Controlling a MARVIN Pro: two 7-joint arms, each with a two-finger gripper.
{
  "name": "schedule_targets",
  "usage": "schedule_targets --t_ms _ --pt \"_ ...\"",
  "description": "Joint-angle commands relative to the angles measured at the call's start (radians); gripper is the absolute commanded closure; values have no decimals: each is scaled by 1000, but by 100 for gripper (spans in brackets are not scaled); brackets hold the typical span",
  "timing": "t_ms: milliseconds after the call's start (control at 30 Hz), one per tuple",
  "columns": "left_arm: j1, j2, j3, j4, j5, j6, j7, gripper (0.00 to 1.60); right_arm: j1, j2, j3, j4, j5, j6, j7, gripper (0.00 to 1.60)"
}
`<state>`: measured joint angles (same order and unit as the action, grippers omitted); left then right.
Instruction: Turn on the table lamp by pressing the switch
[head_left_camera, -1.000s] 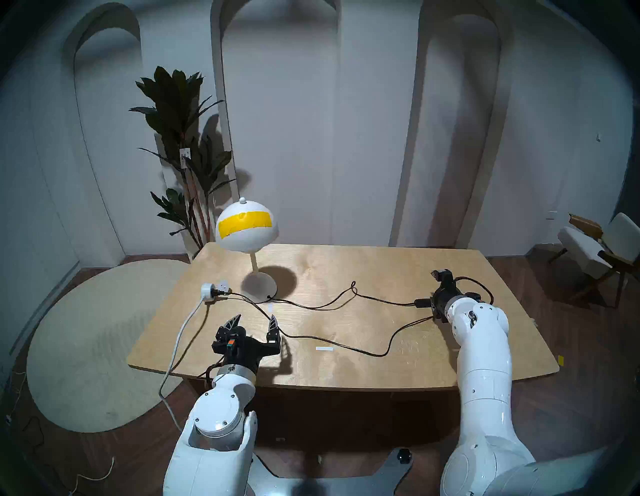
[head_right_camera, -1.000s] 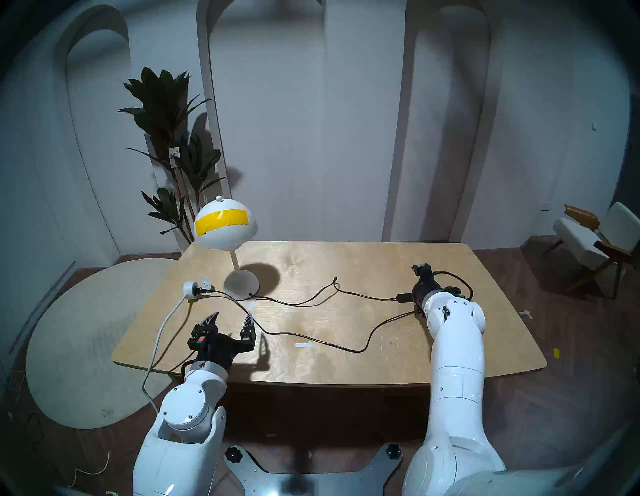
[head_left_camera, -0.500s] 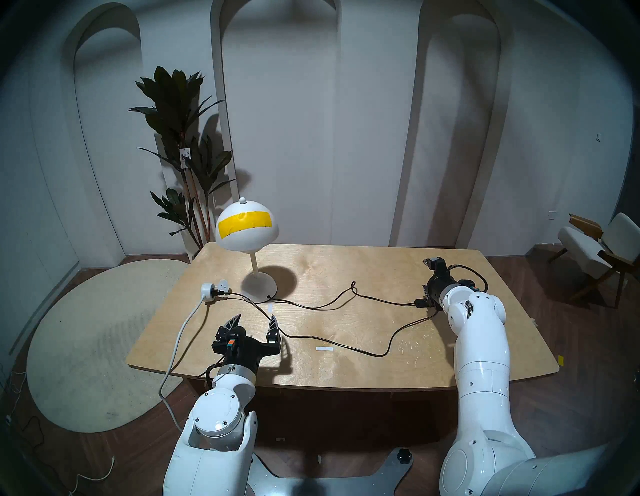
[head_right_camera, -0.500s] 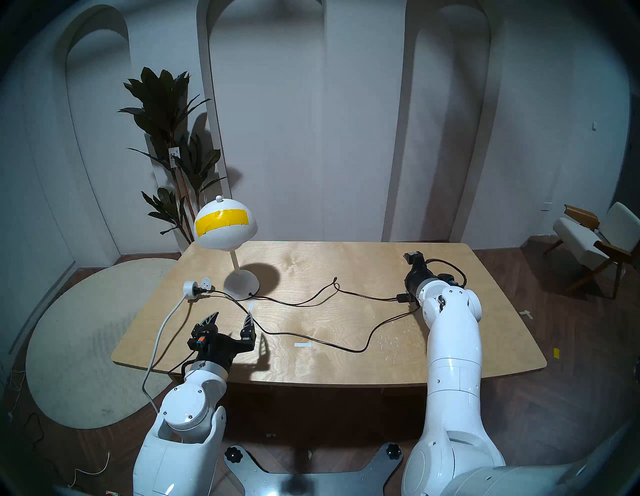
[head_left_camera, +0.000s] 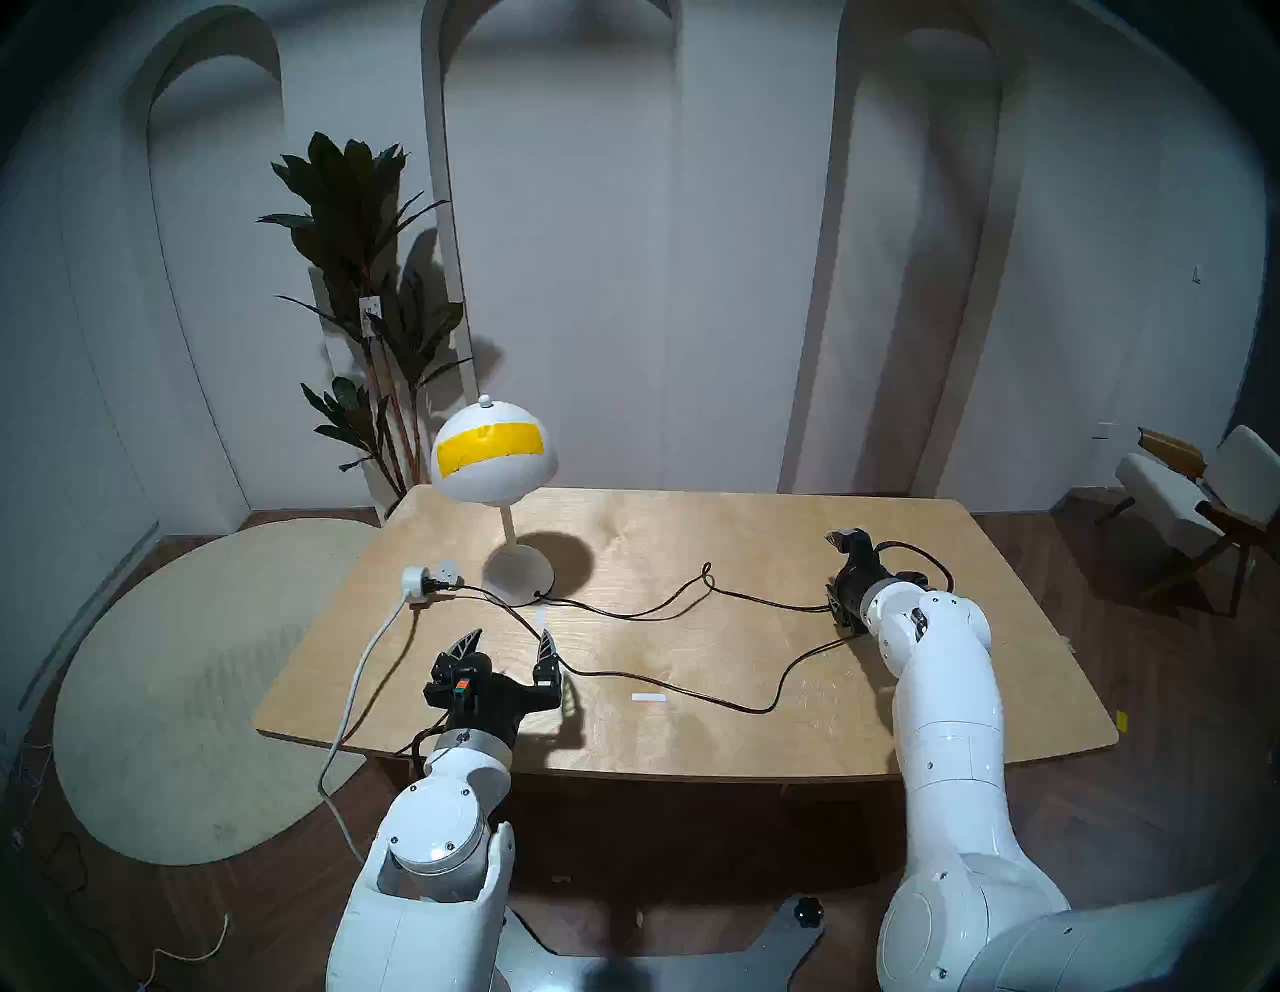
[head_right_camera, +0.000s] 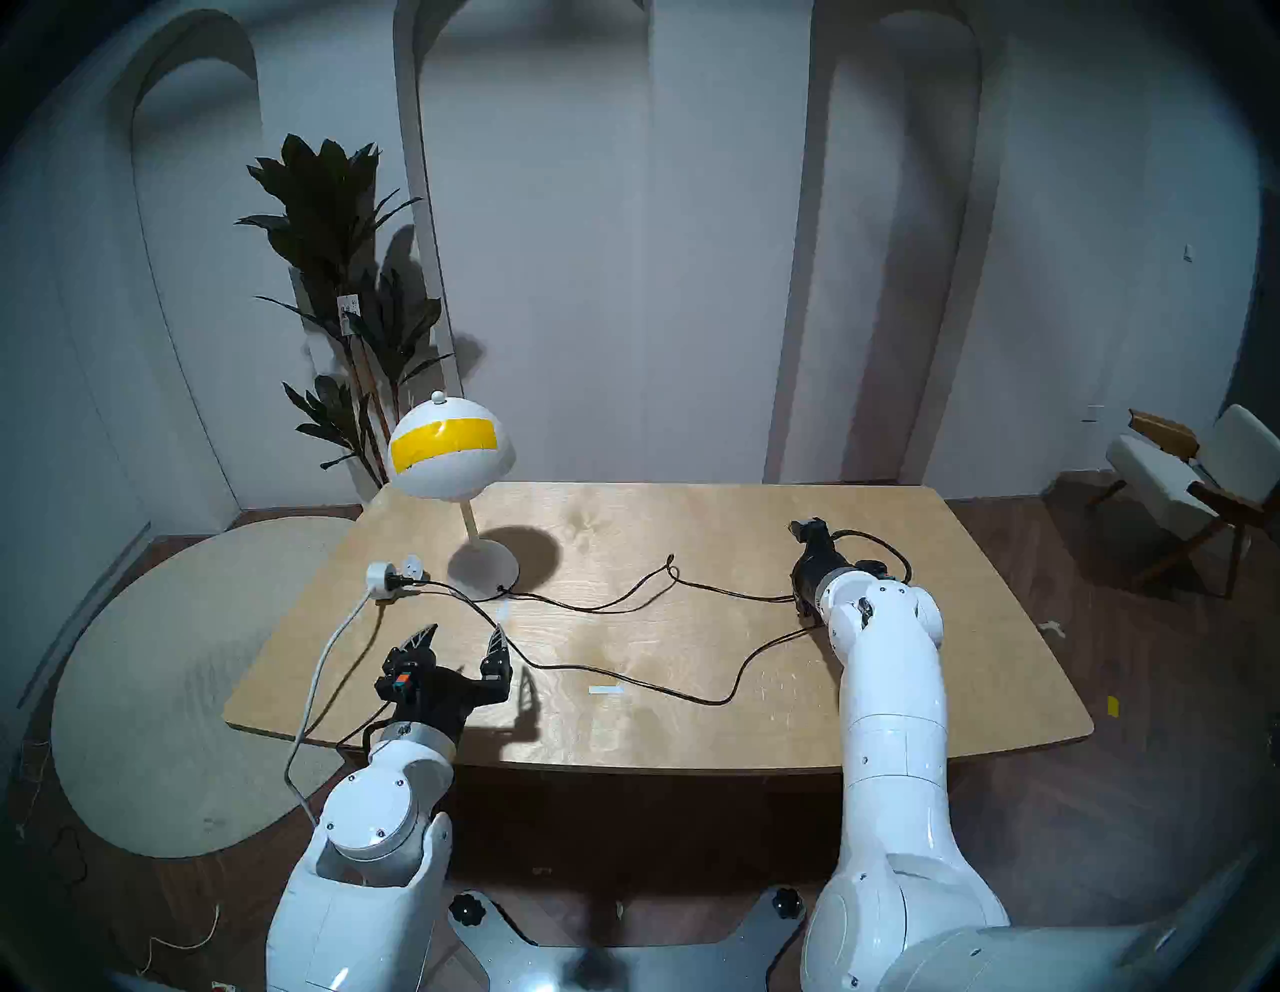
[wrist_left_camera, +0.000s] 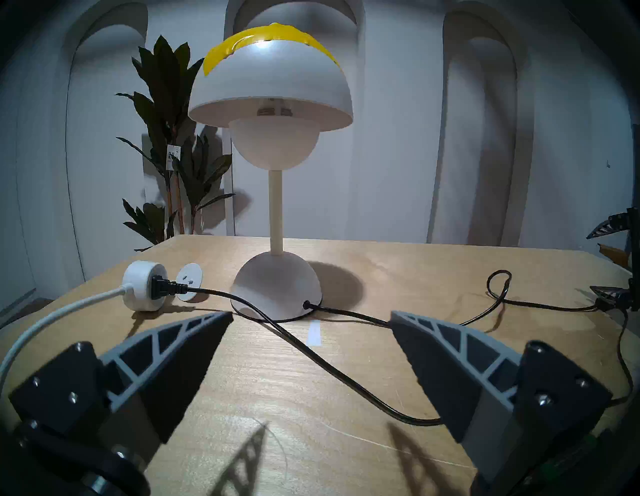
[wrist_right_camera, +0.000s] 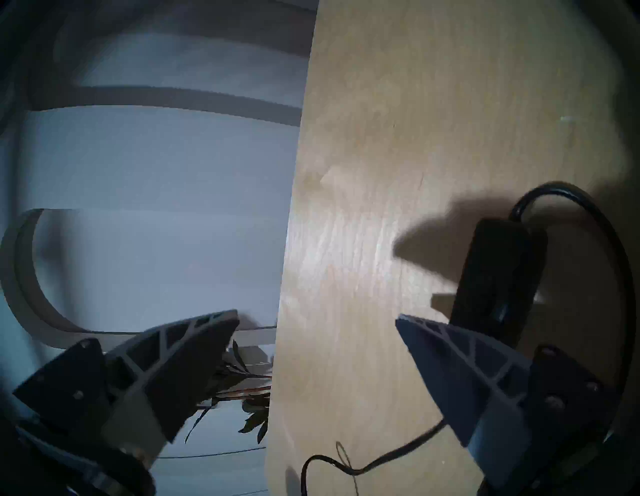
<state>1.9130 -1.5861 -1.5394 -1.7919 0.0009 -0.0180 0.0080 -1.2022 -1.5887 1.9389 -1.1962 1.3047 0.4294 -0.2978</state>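
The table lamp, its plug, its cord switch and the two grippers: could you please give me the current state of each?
Table lamp: upright on the table, unlit.
Black plug: seated in the white socket.
Inline switch: lying on the table beside one right finger, not gripped.
Left gripper: open, empty, above the cord.
Right gripper: open, turned on its side.

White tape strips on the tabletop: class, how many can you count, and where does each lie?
2. One white tape strip lies near the table's front edge, by the cord's loop; the other strip lies just in front of the lamp base.
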Motion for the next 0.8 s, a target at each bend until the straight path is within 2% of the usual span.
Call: schedule_targets --t_ms 0,200,567,767 --pt "-5 0 -1 -21 -1 -4 -1 0 30 17 8 10 0 -15 19 0" --pt "-5 0 -1 -21 -1 -4 -1 0 48 31 16 67 7 -22 21 0" --pt "-5 0 -1 -21 -1 -4 -1 0 97 59 65 208 44 -33 -24 0" --pt "-5 0 -1 -21 -1 -4 -1 0 122 72 94 226 64 -44 -73 0"
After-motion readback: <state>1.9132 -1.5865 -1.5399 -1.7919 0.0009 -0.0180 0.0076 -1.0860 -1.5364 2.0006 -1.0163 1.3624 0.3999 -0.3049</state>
